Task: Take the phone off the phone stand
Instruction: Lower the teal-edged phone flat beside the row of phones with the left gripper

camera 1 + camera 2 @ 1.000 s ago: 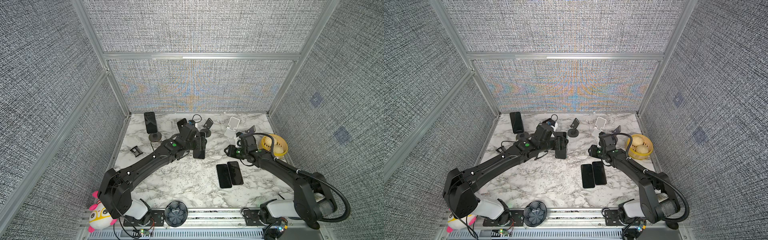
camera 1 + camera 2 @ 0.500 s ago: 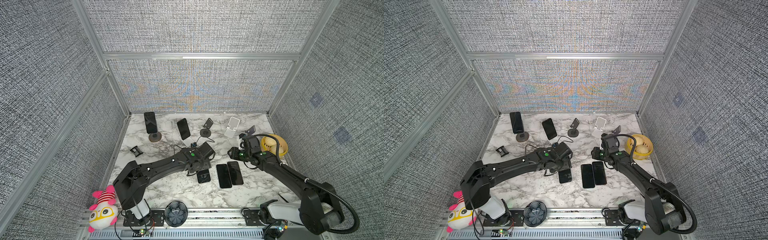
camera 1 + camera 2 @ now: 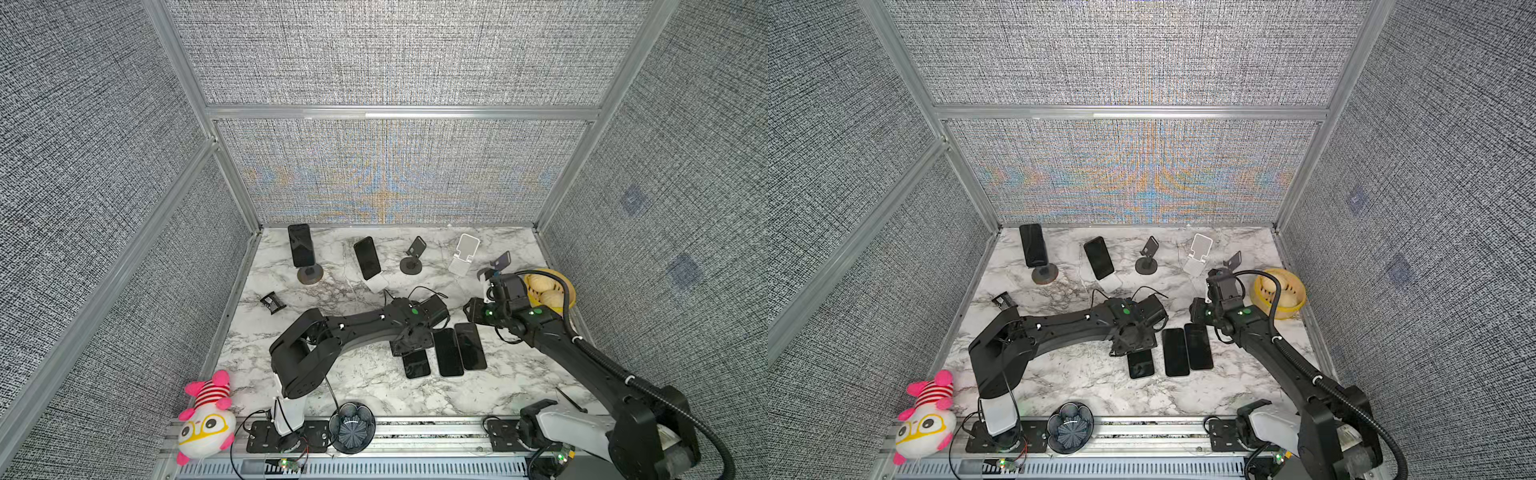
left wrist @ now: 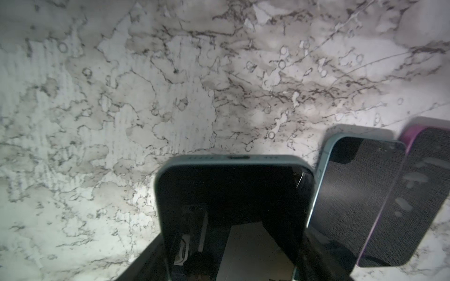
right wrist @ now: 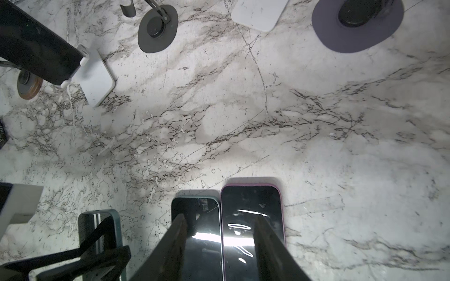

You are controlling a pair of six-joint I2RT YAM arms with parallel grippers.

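Observation:
My left gripper is shut on a dark teal-edged phone, held low over the marble beside two phones lying flat. In the left wrist view the phone fills the space between the jaws. A bare black phone stand and a bare white one stand at the back. My right gripper hangs open above the teal flat phone and the purple-edged one, with nothing between its fingers. In both top views its fingers are just behind the two flat phones.
At the back left, a phone rests on a round-based stand and another on a white stand. A yellow bowl sits at the right edge, a plush toy front left, and a small black clip by the left wall.
The left arm carried the phone from near the stands at the back down to the front, beside the two flat phones. The right gripper shifted only slightly.

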